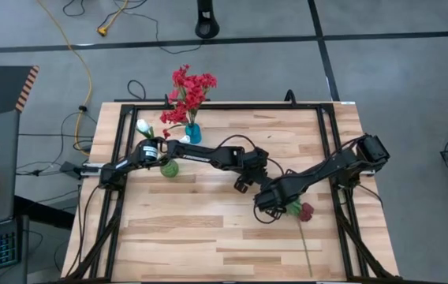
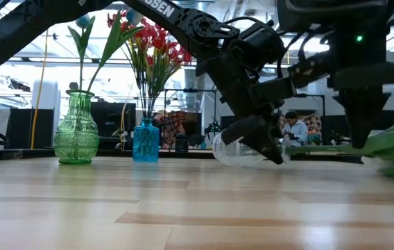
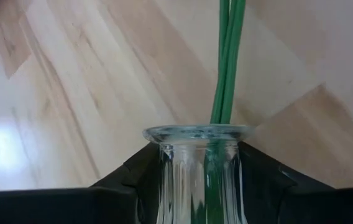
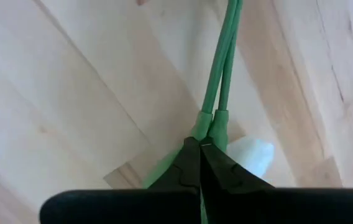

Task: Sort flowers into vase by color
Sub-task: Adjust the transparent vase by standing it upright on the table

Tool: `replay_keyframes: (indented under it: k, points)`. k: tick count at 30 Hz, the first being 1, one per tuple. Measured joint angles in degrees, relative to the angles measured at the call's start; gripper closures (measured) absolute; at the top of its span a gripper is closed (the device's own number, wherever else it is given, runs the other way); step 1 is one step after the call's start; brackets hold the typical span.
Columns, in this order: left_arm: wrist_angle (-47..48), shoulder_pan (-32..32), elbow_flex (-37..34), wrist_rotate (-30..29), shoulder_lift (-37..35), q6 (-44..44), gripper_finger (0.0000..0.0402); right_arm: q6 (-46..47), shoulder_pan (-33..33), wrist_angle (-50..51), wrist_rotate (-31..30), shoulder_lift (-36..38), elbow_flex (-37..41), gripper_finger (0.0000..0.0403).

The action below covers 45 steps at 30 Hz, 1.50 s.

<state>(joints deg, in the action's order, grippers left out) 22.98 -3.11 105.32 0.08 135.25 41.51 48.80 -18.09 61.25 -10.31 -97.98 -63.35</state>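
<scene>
**Both arms meet near the table's middle**

The left gripper (image 1: pixel 244 180) reaches just right of the table's (image 1: pixel 208 244) centre, fingers clasping a clear vase (image 3: pixel 198 180). The right gripper (image 1: pixel 275 203) sits just right of centre — fingers (image 4: pixel 192 168) closed tight on green stems (image 4: pixel 217 74).

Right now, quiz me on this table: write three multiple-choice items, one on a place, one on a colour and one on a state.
1. Where do the red blossoms stand?
A. in the blue vase
B. in a green vase
C. flat on the table

2. What colour is the vase that the left gripper holds?
A. green
B. blue
C. clear

3. How is the right gripper?
A. open above the table
B. shut on green stems
C. shut on a vase

Key:
1 A: the red blossoms rise from the blue vase.
2 C: the left gripper clasps a clear vase.
3 B: the right gripper pinches the green stems.
</scene>
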Motion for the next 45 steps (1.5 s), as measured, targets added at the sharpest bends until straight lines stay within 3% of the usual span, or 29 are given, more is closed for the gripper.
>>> replay_keyframes:
  k: [16, 27, 38, 45]
  points:
    - [-1.2, -0.1, -0.1, 13.1, -1.0, -8.0, 0.0251, -11.7, 0.2, 9.4, 3.0, 1.4, -9.5, 0.0378]
    - [-7.1, 0.0, -0.1, 23.1, -1.0, -14.2, 0.0252, -23.9, 0.3, 15.2, 3.5, 1.4, -16.3, 0.0377]
    - [-7.9, 0.0, -0.1, 23.6, -1.1, -14.4, 0.0249, -25.3, 0.3, 16.5, 4.0, 1.4, -17.7, 0.0374]
    - [-8.2, -0.1, -0.1, 23.7, -1.2, -14.4, 0.0243, -25.3, 0.3, 16.3, 4.5, 1.4, -17.7, 0.0319]
